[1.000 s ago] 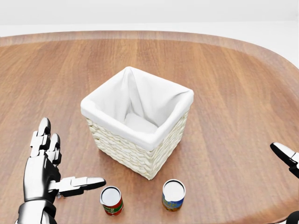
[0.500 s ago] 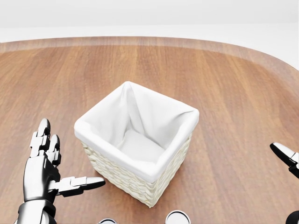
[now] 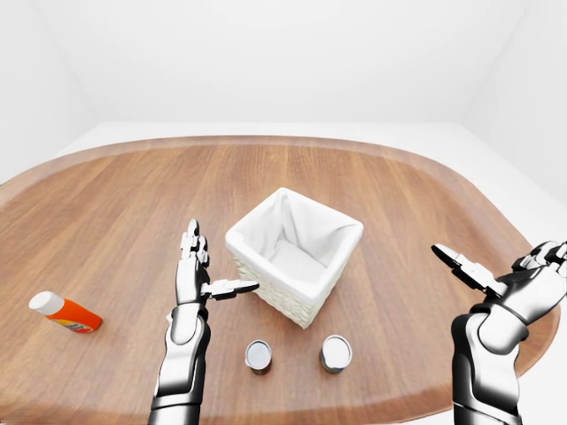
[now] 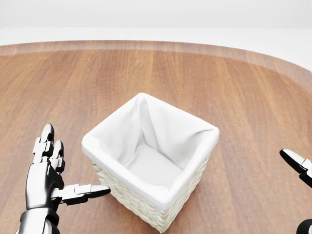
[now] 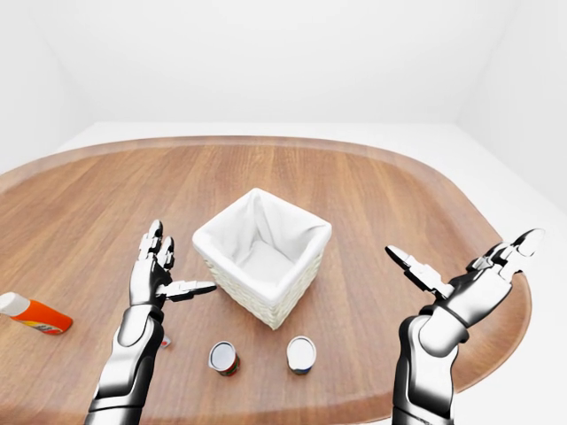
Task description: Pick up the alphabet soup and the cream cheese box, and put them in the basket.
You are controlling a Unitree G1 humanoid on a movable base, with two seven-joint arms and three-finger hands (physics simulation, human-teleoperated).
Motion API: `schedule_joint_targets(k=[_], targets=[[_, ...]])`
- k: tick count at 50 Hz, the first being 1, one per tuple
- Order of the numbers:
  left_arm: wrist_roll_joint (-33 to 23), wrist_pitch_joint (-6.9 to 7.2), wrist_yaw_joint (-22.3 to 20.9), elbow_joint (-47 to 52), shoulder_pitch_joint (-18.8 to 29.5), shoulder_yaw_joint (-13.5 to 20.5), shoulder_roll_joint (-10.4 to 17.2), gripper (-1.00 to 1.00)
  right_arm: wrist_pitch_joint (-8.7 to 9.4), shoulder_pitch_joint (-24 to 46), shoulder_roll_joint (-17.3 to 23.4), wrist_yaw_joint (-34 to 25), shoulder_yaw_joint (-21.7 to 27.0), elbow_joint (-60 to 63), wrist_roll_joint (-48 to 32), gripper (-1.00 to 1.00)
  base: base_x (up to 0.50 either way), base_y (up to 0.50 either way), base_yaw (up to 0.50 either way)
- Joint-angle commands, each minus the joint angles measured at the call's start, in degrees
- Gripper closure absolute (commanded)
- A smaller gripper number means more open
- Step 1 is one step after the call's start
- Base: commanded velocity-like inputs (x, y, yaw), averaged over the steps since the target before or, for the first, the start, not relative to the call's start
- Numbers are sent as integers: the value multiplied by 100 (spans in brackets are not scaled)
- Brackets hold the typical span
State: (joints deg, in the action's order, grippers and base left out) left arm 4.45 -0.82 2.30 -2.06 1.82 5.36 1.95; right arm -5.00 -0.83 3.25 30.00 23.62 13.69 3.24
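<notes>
Fingers spread and gripping nothing, the left hand stands upright left of the white-lined basket and the right hand hovers far right (palm up), two cans below on the oval wooden table in a white room.

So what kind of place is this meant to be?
Probably a bare simulated test room, not a real home: plain white walls, one large rounded wooden table, and only a few props on it, such as a white-lined wicker basket and two small cans.
</notes>
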Motion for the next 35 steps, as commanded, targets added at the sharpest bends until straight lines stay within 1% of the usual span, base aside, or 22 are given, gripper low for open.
schedule_joint_targets(k=[1,6,10,14,15,16,17,18,19,20,21,23,24,25,27,28,29,31,32,33,34,35], targets=[[4,-58,-15,-113,52,7,14,-100,0,17,18,0,-13,-24,3,-100,24,1,0],[0,-7,-1,23,-3,1,8,-100,0,22,17,0,-6,-51,12,-100,23,1,0],[-42,17,17,120,-41,-4,6,-100,0,13,13,0,-6,-50,5,-100,2,0,0],[110,68,56,19,36,140,40,-100,0,6,5,0,-1,-36,3,-100,0,0,0],[111,62,104,96,12,156,38,-100,0,-2,4,0,-4,9,4,-100,0,0,0],[-86,-60,283,146,4,172,64,-100,0,2,5,0,-4,-5,2,-100,0,0,0],[-79,-27,298,202,-20,171,54,-100,0,2,5,0,-5,0,1,-100,0,0,0],[-157,-85,382,230,-33,177,51,-100,0,3,6,0,-3,5,6,-100,0,0,0],[-310,-38,545,318,-34,187,61,-100,0,10,9,0,0,-7,27,-100,0,0,0],[-253,113,591,398,-31,210,34,-100,0,15,12,0,2,-14,29,-100,0,0,0],[-221,192,613,430,-32,223,32,-100,0,14,13,0,2,-16,33,-100,0,0,0],[-171,443,737,662,-63,283,23,-100,0,9,11,0,-5,0,25,-100,0,0,0],[-177,513,801,727,-78,293,16,-100,0,6,11,0,-5,20,25,-100,0,0,0],[-307,455,883,797,-100,283,39,-100,0,4,12,0,3,25,30,-100,0,0,0],[-522,230,828,764,-149,208,82,-100,0,4,12,0,6,38,30,-100,0,0,0],[-599,582,819,1084,-186,169,73,-100,0,9,12,0,5,7,21,-100,0,0,0],[-707,582,811,1249,-210,172,89,-100,0,10,12,0,6,-15,24,-100,0,0,0],[-967,582,1005,1368,-209,221,62,-100,0,0,9,0,5,13,28,-100,0,0,0],[-653,582,760,1420,-277,278,31,-100,0,12,14,0,7,-24,28,-100,0,0,0],[-544,582,684,1460,-309,317,22,-100,0,12,15,0,6,-24,28,-100,0,0,0],[-634,582,727,1511,-328,342,45,-100,0,1,13,0,6,9,26,-100,0,0,0],[-573,582,641,1586,-364,356,43,-100,0,15,16,0,7,-47,20,-100,0,0,0]])
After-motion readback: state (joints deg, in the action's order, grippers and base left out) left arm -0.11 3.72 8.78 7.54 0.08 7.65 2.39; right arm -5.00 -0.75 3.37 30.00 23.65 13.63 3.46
